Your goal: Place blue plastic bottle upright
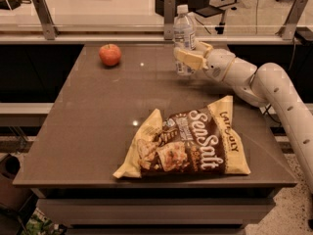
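Note:
The blue plastic bottle (183,38) is a clear ribbed water bottle with a white cap and pale label. It stands upright at the far middle of the table, its base at or just above the surface. My gripper (190,58) comes in from the right and is opening at the bottle's lower half, with cream fingers (187,59) around it. The white arm (264,84) stretches back to the right edge of the view.
A red apple (110,54) sits at the far left of the grey table (88,131). A large yellow and brown Sea Salt chip bag (188,143) lies near the front edge. A railing with metal posts (169,16) runs behind the table.

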Robot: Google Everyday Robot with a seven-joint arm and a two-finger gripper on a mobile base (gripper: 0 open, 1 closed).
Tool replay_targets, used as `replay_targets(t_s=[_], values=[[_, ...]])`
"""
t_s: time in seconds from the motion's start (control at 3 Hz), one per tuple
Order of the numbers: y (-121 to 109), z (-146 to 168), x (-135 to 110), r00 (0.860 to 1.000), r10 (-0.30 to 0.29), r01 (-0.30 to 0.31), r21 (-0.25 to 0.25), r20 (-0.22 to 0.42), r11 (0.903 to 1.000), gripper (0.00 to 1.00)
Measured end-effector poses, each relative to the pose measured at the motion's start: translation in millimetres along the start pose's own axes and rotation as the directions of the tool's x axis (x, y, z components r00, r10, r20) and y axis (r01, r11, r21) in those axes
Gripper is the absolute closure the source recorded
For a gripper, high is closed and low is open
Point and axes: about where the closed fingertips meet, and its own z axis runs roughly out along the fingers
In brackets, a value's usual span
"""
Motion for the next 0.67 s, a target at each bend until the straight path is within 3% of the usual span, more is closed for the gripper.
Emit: replay_targets(t_s=[0.33, 0.67], values=[[2.0, 2.7, -0.1, 1.000, 0.000, 0.000, -0.005, 0.000, 1.0000, 0.12], [3.8, 5.2, -0.2, 1.000, 0.000, 0.000, -0.009, 0.000, 1.0000, 0.00]])
